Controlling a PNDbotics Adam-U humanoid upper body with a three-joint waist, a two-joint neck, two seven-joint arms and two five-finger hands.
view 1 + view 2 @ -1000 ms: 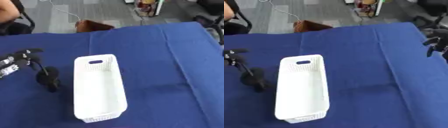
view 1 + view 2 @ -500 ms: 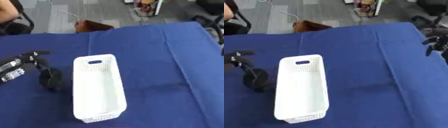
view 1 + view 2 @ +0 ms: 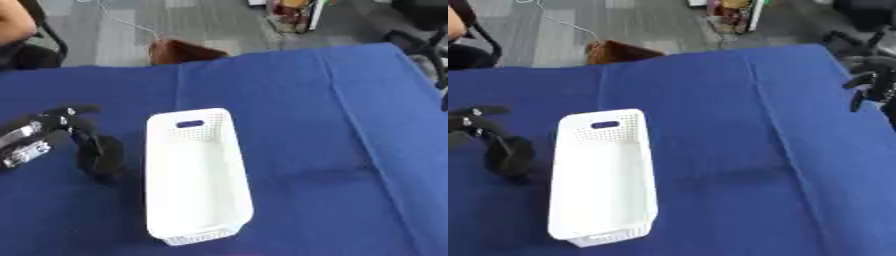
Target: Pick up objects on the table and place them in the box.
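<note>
Here I see my left hand (image 3: 54, 131) curled round a dark, blocky object (image 3: 101, 156) just left of the white perforated plastic box (image 3: 196, 175), which holds nothing; my right hand (image 3: 870, 82), fingers bent, hangs at the table's right edge.

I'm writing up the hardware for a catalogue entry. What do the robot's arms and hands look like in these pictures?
The left hand is black with slim jointed fingers. Its forearm carries silver metal parts with small dark fittings. The right hand shows only at the right edge of the right eye view: black, jointed fingers too. No cables, sleeves or readable markings are visible.
</note>
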